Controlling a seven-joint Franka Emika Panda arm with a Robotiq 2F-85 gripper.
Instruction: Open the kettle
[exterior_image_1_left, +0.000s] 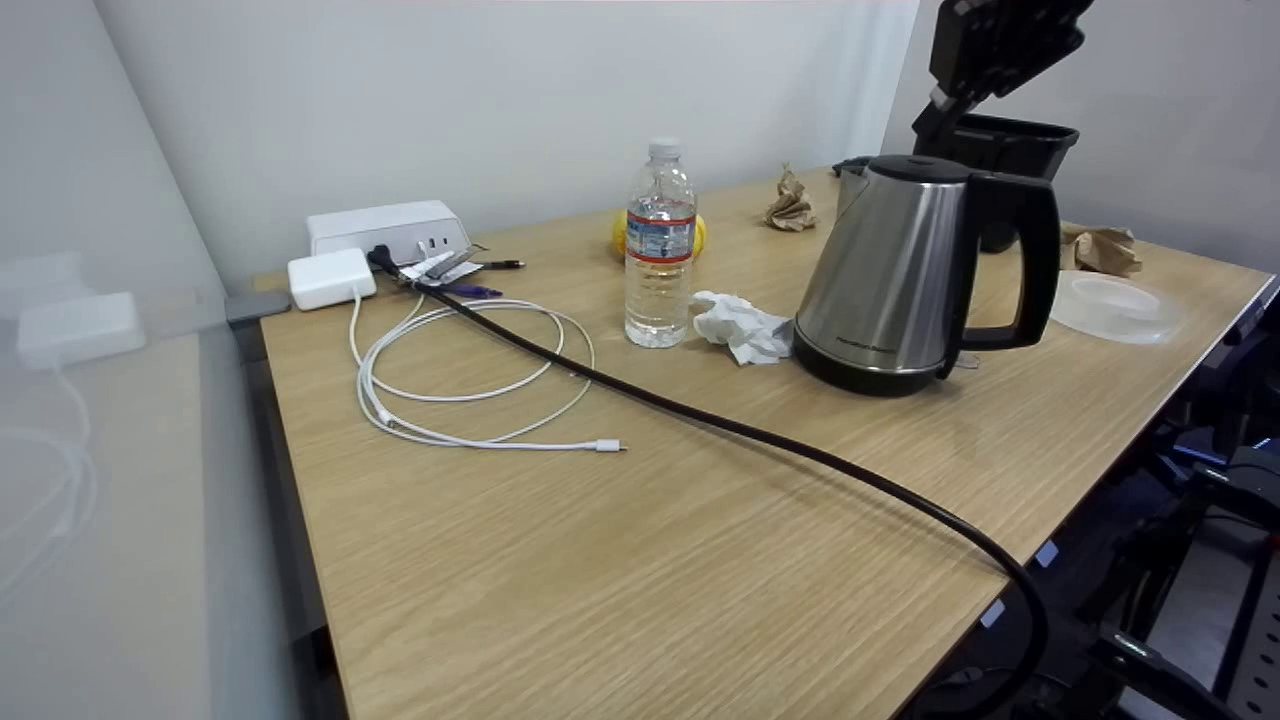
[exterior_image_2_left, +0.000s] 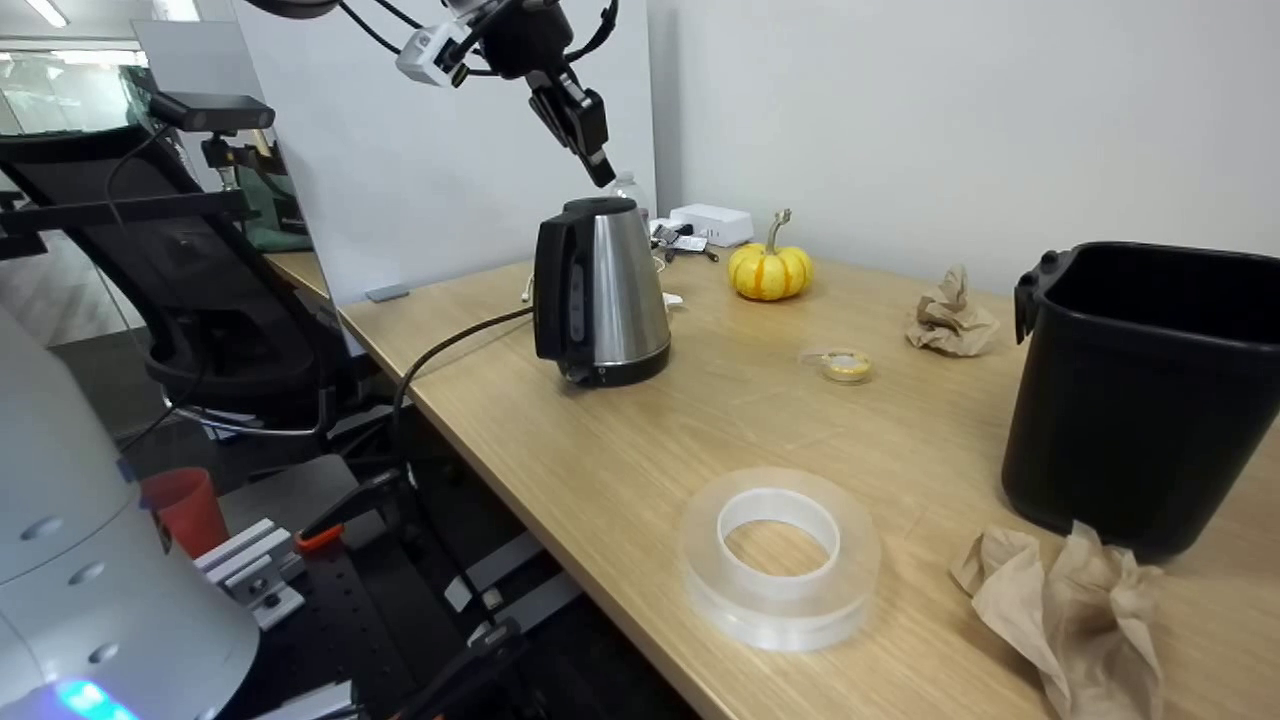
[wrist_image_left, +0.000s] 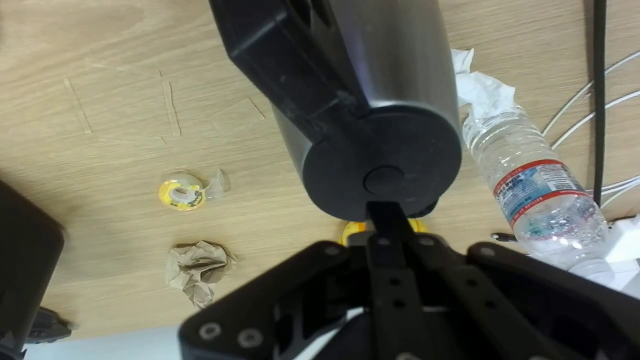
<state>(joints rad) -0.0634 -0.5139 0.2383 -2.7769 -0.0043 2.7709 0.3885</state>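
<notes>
The kettle stands upright on the table, lid closed, loop handle turned to the side of my arm's base. The gripper, which I hold angled downward, is just above the lid and apart from it in both exterior views; in the wrist view its fingers are drawn together with nothing between them. Beside the kettle's foot lies a white tissue; next to it the bottle stands capped and upright. The pumpkin sits farther back, partly hidden by the bottle in an exterior view. A black cable crosses the table and runs over its edge, with a white cord coiled near it. White box and charger: at the cable's far end, near the wall. In an exterior view I also see a small tape roll, a large clear roll and the bin. One crumpled paper lies near the wall, a second paper just beside the bin.
</notes>
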